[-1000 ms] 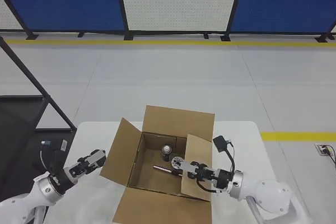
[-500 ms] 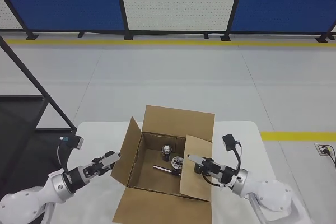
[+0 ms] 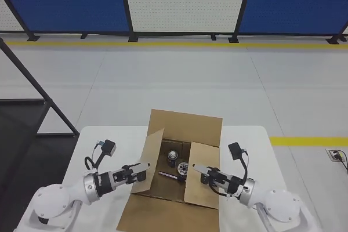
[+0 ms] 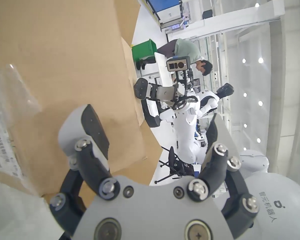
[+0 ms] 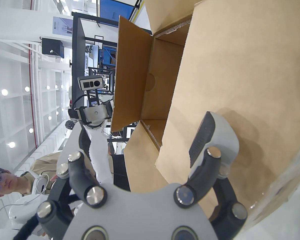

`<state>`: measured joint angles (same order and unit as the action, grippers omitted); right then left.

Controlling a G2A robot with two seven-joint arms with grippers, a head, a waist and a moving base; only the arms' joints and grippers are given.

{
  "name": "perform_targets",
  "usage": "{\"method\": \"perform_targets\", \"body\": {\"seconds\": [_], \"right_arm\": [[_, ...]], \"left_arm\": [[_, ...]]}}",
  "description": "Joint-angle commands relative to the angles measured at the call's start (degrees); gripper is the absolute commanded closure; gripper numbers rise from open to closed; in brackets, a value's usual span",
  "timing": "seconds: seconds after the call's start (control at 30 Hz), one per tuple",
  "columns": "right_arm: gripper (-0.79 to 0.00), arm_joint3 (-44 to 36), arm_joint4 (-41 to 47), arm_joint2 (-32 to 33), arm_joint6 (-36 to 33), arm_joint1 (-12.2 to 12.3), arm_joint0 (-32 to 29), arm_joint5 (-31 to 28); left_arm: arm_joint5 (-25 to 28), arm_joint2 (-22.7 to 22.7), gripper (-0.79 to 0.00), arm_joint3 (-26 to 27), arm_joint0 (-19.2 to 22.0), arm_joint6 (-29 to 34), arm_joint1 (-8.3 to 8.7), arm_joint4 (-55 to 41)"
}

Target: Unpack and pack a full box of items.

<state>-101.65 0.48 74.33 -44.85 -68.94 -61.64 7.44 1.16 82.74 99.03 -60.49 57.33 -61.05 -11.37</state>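
An open cardboard box [image 3: 185,125] stands in the middle of the white table [image 3: 104,142]. Inside lie a small dark bottle [image 3: 172,155], a round metal part [image 3: 182,168] and a thin rod [image 3: 167,174]. My left gripper [image 3: 137,172] is open at the outside of the box's left flap [image 3: 153,158], which stands nearly upright; one finger [image 4: 90,126] lies against the cardboard [image 4: 65,51]. My right gripper [image 3: 202,171] is open too, with one finger [image 5: 211,136] against the outside of the raised right flap [image 5: 227,76]. The left gripper [image 4: 155,131] and the right gripper [image 5: 145,148] hold nothing.
The box's back flap and front flap [image 3: 168,216] lie folded outward. A black metal rack [image 3: 23,110] stands left of the table. Blue partition panels [image 3: 69,14] line the far side of the floor.
My left arm has swung right to the box and tipped the left flap from spread outward to nearly upright. The right flap has tipped a little farther inward under the right gripper.
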Motion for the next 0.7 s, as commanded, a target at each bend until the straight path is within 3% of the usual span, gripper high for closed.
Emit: {"method": "perform_targets", "body": {"seconds": [0.0,0.17,0.67], "right_arm": [[-0.785,0.03,-0.49,-0.57,-0.42,0.03,0.19,-0.05],[-0.785,0.33,-1.23,-1.37,-0.95,0.14,0.78,-0.08],[-0.785,0.46,0.66,-1.5,0.11,0.36,0.88,-0.68]], "left_arm": [[-1.06,-1.42,-0.785,-0.96,1.12,0.28,-0.04,0.75],[-1.98,-2.51,-0.785,-2.3,2.5,-0.6,-0.06,1.04],[-1.92,-4.62,-0.785,-1.64,1.68,-3.31,-0.23,1.41]]}}
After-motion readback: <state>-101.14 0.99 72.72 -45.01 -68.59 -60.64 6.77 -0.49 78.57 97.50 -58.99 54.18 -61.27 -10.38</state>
